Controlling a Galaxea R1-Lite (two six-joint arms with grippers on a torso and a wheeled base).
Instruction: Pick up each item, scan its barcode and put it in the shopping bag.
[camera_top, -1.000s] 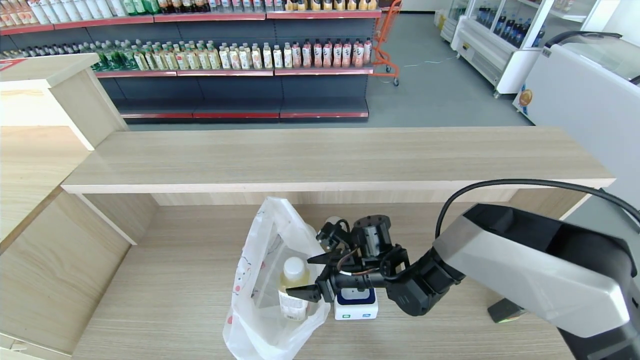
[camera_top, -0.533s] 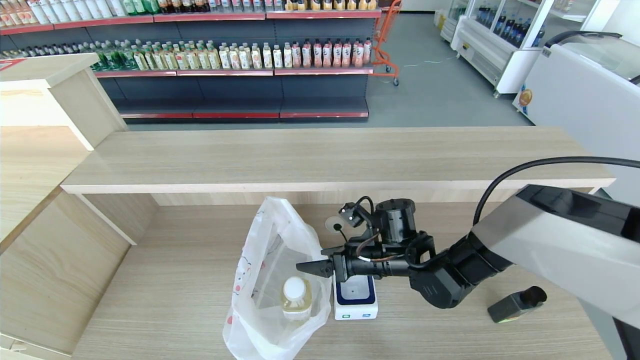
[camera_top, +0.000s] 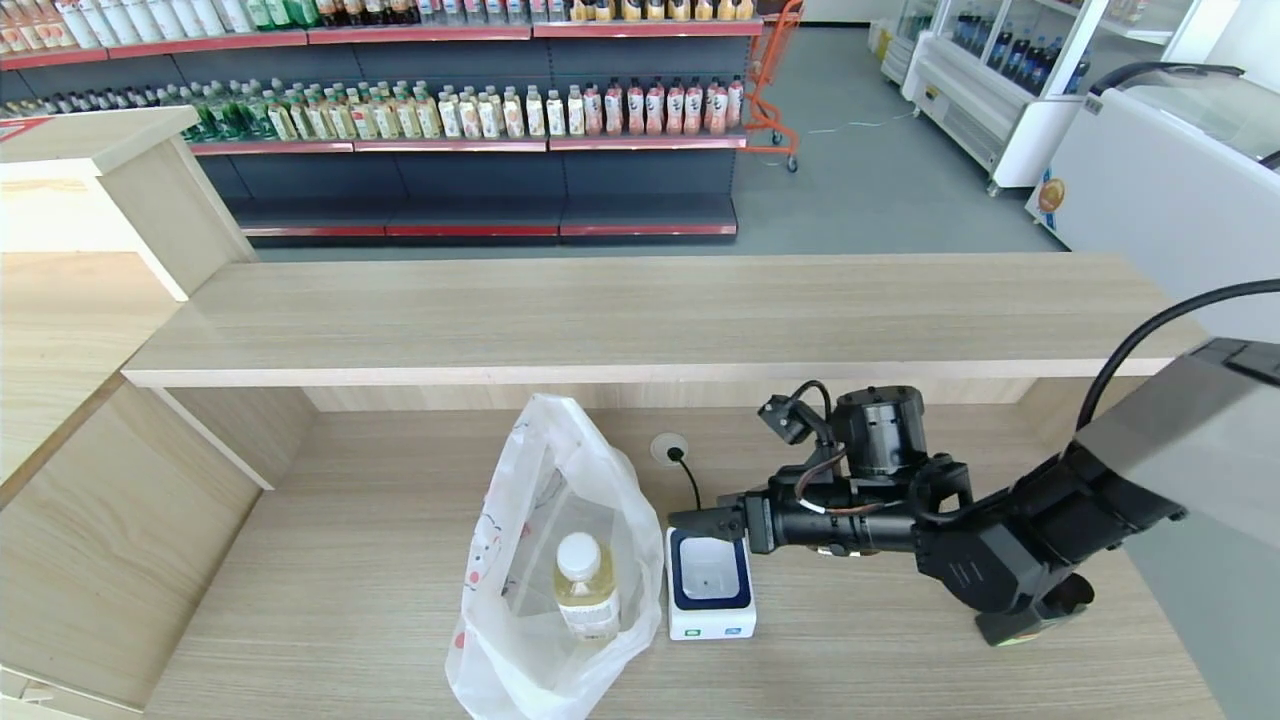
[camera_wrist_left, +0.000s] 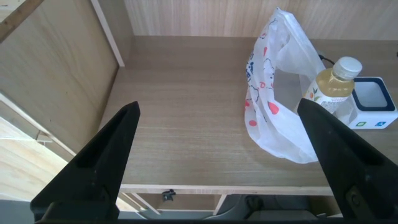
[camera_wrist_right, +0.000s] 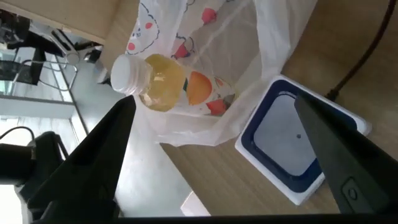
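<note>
The shopping bag (camera_top: 500, 560) stands on the counter surface (camera_top: 330, 600), near the middle of its front edge. It is thin white film with red prints, which I judge soft and slippery, best taken at the top rim. The right gripper (camera_top: 690, 521) hangs wide and empty above the scanner (camera_top: 710, 605); the left gripper (camera_wrist_left: 217, 118) is wide and empty too. The bottle (camera_top: 585, 595) is inside the bag, with yellowish drink and a white cap, probably stiff.

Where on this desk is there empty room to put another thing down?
Widest bare patch: the desk between the side panel and the bag. The upper counter is bare along its length. Crowded: bag, scanner and the open right gripper over it sit close together, with a cable behind.
</note>
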